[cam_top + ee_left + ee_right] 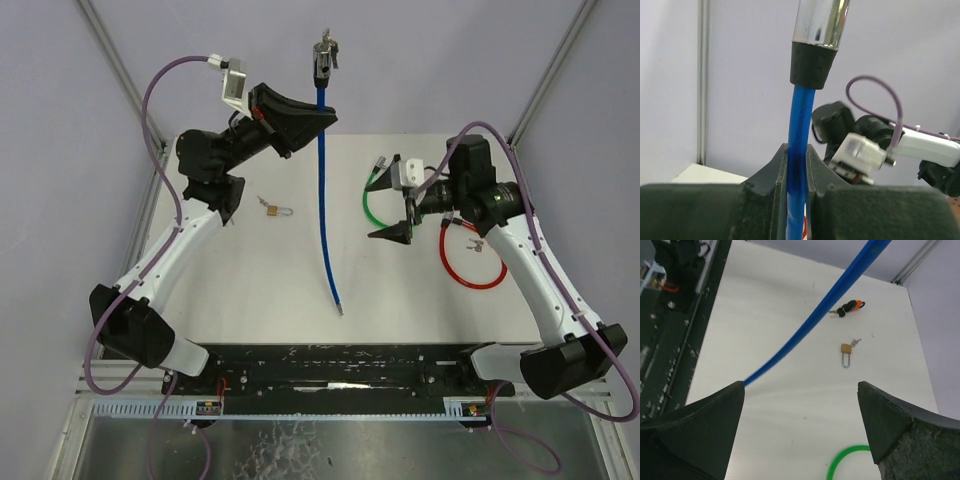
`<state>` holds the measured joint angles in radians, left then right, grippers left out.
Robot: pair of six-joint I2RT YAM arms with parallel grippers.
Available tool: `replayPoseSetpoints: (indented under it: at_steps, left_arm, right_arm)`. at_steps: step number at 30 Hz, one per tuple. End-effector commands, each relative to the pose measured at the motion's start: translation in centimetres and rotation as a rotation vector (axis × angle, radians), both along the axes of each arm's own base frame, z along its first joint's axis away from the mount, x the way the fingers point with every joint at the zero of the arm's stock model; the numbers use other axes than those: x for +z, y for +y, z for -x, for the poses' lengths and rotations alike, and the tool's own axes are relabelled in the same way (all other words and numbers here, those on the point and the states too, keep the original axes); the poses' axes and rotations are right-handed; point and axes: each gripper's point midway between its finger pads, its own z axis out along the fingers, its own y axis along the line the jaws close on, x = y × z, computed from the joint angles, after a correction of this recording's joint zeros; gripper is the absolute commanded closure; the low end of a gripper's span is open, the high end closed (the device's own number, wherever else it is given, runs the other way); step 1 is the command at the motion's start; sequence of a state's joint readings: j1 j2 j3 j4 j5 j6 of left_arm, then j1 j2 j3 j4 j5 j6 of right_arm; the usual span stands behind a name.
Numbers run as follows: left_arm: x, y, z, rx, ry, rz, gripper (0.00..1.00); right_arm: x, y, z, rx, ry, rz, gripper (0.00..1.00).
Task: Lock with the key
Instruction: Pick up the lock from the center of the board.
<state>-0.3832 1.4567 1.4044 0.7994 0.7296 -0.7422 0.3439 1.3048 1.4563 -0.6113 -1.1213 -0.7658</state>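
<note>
Blue cable lock [322, 170] was grasped by the left pincer [797, 160], its fingers [771, 172] clenched on the cord just under the black collar of the chrome lock head [820, 22]. Above that pincer the head stood raised in the air, with what looked like its key bunch [326, 48] at the very top. Below the pincer the cord hung away toward the table [250, 290], with its free tip [340, 312] well apart from the head.

The right pincer [800, 410] was released, jaws spread wide and holding nothing, and the blue cord crossed ahead of it. Farther out lay a brass padlock [845, 351] and an orange-tagged key [850, 307], with a green cable [850, 460] just below the pincer and a red cable [470, 265] to its outer side.

The step appeared to be bringing the free right pincer up to the hanging cord. It would do best to approach the cord from the side and close squarely on it, near its free tip. It should then hold the cord's lower part while the left pincer held the head rigid, so that the cord could not swing or twist.
</note>
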Motion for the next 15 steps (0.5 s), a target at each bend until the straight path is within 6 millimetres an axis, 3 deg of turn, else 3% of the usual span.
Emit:
replayPoseSetpoints:
  at_steps: [1, 7, 15]
  left_arm:
    - [1.5, -0.2, 1.1, -0.098, -0.014, -0.013, 0.99]
    - [1.0, -1.4, -1.0, -0.212, 0.049, -0.019, 0.99]
    - [-0.8, -3.4, -4.4, -0.410, 0.176, 0.000, 0.99]
  right_arm:
    - [-3.8, -1.0, 0.3, 0.091, -0.297, 0.109, 0.00]
    - [-8.9, -1.2, 3.2, 0.349, -0.655, 0.266, 0.01]
    - [-13.4, 1.0, 6.0, 0.508, -0.812, 0.311, 0.06]
